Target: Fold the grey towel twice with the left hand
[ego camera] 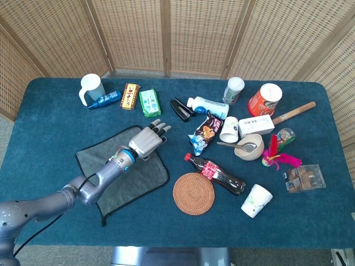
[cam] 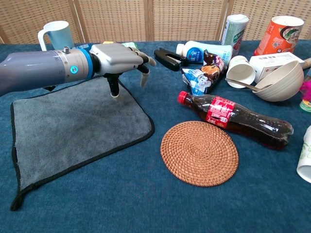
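Observation:
The grey towel with a black hem lies flat and unfolded on the blue table, at the left front. My left hand hovers over the towel's far right corner, palm down, fingers spread and slightly curled, holding nothing. Its thumb points down close to the cloth; I cannot tell whether it touches. The left forearm crosses above the towel from the left. The right hand shows in neither view.
Just right of the towel lie a cola bottle and a round woven coaster. Behind the hand are a green packet, a black stapler, a snack bag and a white mug. Cups, a bowl and cans crowd the right.

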`<state>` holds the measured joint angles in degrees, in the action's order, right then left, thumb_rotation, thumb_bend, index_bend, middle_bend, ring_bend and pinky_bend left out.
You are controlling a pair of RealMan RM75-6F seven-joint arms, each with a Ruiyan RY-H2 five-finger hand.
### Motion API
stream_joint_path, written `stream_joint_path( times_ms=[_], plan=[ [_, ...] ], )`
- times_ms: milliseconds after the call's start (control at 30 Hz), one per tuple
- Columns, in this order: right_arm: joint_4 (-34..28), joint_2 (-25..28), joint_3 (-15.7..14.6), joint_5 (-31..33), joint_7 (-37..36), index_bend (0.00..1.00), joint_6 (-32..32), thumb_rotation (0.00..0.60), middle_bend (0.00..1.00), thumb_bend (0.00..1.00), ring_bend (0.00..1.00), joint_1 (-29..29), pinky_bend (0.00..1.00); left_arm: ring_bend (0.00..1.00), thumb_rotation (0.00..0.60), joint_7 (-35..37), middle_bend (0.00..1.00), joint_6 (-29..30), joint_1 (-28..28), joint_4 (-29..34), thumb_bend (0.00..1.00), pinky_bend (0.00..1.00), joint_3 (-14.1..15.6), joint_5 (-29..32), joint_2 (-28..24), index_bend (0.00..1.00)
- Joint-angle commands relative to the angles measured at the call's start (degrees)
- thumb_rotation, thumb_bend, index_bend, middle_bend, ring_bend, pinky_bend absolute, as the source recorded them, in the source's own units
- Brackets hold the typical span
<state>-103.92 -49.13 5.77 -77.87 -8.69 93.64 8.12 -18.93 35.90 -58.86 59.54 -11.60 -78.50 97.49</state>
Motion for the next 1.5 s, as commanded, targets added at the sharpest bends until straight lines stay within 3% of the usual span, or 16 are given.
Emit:
stream_joint_path(
  times_ms=[33,733,1500],
  plan=[
    [0.0,0.0,0.1,0.1,0.0,0.0,0.2,0.6,0.0,0.0,0.0,0.1,0.0,0.0,0.6,-0.4,0.0,-0.5,-0.7,-0.6,0.25,0.08,0.3,0.4,0.3,0.41],
    [0.1,0.4,0.4,0.1,-0.9,0.0,1.1,0.6,0.0,0.0,0.0,0.9,0.0,0.0,0.6,-5.7,0.0,-3.2,-3.5,-2.1,0.26,0.07,2.1,5.3,1.0,0.42],
    [0.1,0.8,0.3,-0.6,-2.0,0.0,1.5,0.6,0.0,0.0,0.0,1.4,0.0,0.0,0.6,-11.4,0.0,-1.6,-4.4,-1.1,0.36,0.09,4.4,8.7,0.7,0.61]
  ],
)
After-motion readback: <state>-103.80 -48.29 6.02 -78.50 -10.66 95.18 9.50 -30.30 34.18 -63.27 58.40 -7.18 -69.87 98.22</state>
